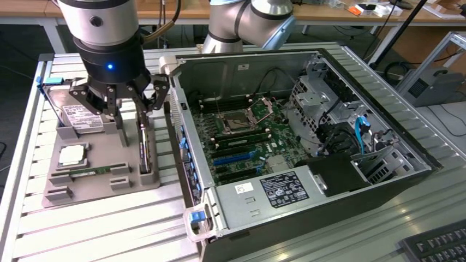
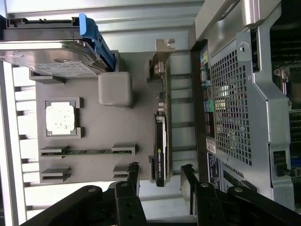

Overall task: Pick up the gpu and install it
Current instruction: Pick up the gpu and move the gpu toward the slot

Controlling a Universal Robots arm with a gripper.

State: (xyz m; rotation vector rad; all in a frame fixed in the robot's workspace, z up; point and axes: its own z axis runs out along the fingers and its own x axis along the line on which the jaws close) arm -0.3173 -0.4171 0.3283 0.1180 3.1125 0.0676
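Gripper (image 1: 133, 130) spread wide above the gray parts tray (image 1: 95, 191), one finger on either side of the gpu (image 2: 161, 141) and clear of it. The card stands on edge along the tray's side nearest the open computer case (image 1: 306, 164).

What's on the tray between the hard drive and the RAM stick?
The CPU, sitting between hard drive and RAM stick; clear in the wrist view.
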